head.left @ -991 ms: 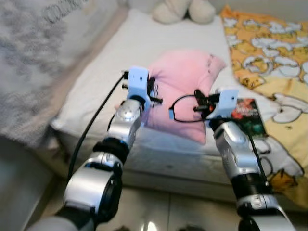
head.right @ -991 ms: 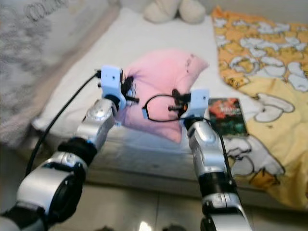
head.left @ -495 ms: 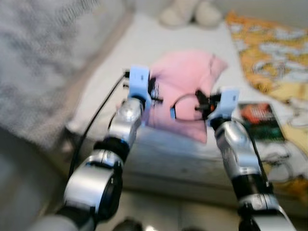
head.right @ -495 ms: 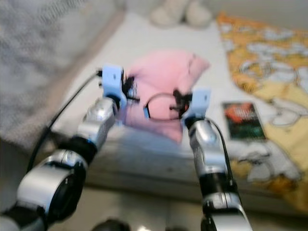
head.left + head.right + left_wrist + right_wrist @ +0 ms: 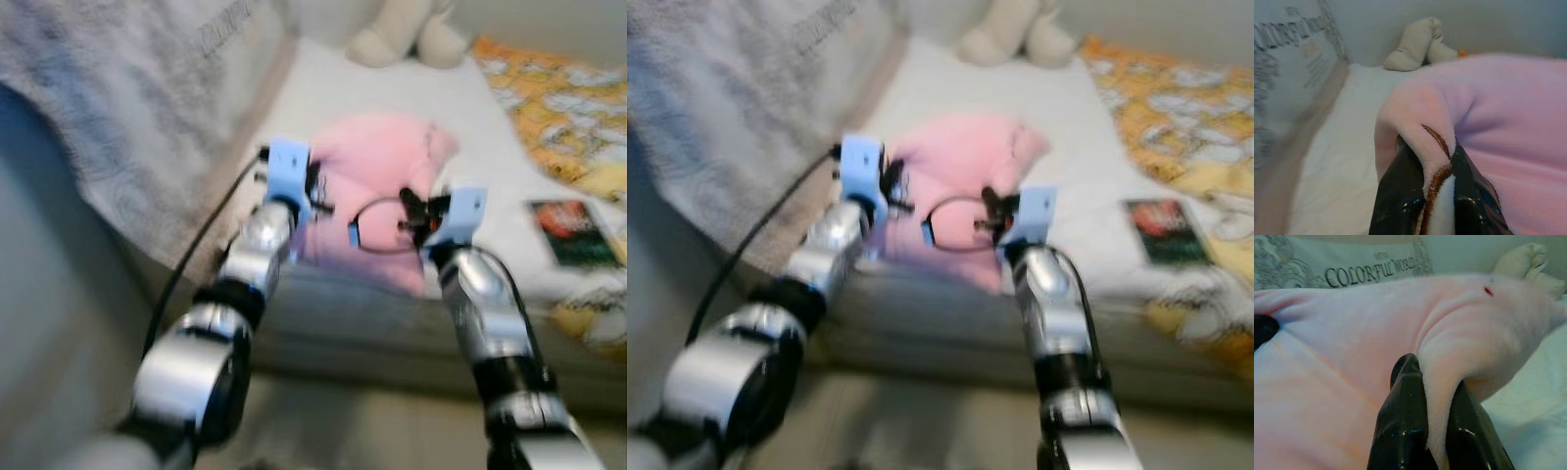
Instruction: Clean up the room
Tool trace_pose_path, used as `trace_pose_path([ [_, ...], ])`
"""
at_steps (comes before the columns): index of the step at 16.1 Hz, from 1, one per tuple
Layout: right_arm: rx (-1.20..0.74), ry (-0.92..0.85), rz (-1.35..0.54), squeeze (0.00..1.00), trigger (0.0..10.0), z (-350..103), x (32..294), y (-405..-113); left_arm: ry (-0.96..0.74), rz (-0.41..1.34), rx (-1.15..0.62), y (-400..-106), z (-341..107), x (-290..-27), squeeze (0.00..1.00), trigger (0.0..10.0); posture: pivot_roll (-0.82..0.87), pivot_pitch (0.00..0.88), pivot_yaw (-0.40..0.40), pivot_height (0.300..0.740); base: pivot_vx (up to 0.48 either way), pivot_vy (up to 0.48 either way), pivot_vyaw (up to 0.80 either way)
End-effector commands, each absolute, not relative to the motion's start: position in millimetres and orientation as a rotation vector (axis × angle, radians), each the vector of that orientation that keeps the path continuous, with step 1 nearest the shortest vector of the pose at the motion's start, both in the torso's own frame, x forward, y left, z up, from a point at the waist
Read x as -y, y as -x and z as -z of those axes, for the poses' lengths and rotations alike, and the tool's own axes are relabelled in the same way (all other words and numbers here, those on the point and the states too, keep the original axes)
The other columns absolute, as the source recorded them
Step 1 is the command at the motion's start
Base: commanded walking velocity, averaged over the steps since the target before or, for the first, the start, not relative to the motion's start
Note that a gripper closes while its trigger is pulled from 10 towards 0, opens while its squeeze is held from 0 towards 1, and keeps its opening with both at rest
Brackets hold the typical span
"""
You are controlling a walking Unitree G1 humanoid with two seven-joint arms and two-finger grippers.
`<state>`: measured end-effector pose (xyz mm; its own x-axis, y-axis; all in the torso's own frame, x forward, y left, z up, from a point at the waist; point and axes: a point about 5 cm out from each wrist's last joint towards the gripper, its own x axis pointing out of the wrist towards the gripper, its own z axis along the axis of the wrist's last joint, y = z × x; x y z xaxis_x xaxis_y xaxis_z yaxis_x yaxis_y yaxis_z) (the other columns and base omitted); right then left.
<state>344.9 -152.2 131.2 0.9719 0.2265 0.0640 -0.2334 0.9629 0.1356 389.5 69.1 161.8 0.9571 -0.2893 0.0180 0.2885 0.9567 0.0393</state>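
Lettering "COLORFUL WORLD" is legible on the grey pillow (image 5: 1347, 269) behind the pink cushion (image 5: 382, 186). Left gripper (image 5: 1436, 196) pinches one cushion corner; right gripper (image 5: 1435, 431) pinches another fold. The cushion is held up over the front edge of the white mattress (image 5: 323, 98). Beyond it lie a beige plush toy (image 5: 407, 34) and a book (image 5: 573, 230) on the mattress.

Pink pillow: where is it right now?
In the head views the pink pillow is held up over the front edge of the white bed, pinched between the left gripper and right gripper, with the book off to its right.
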Motion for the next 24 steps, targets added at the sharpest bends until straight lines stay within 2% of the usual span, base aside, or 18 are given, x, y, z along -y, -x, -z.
trace_pose_path([
  [1, 0.056, -0.14, -0.162, 0.0, 10.0, -129, 172, -342, -0.047, 0.244, 0.083, -394, -176, -75, 0.0, 10.0, 0.0, 0.0, 0.006, 0.74, 0.0, 0.0, 0.0],
  [5, 0.052, -0.134, -0.167, 0.0, 10.0, -128, 170, -342, -0.025, 0.204, 0.06, -396, -174, -81, 0.0, 10.0, 0.01, 0.0, 0.006, 0.74, 0.473, 0.0, 0.0],
  [11, 0.047, -0.127, -0.163, 0.0, 10.0, -127, 171, -342, -0.03, 0.203, 0.059, -395, -174, -80, 0.0, 10.0, 0.0, 0.0, 0.004, 0.74, 0.48, 0.0, 0.58],
  [17, 0.04, -0.138, -0.159, 0.0, 10.0, -125, 172, -340, -0.076, 0.242, 0.069, -394, -175, -70, 0.0, 10.0, -0.01, 0.0, 0.011, 0.74, 0.443, -0.091, 0.0],
  [22, 0.026, -0.14, -0.158, 0.0, 10.0, -119, 172, -335, -0.024, 0.322, 0.077, -387, -172, -55, 0.0, 10.0, -0.01, 0.0, 0.016, 0.74, 0.0, 0.0, 0.0],
  [24, 0.021, -0.142, -0.16, 0.0, 10.0, -119, 172, -335, -0.027, 0.353, 0.076, -385, -170, -51, 0.0, 10.0, -0.01, 0.0, 0.016, 0.74, 0.0, -0.476, 0.0],
])
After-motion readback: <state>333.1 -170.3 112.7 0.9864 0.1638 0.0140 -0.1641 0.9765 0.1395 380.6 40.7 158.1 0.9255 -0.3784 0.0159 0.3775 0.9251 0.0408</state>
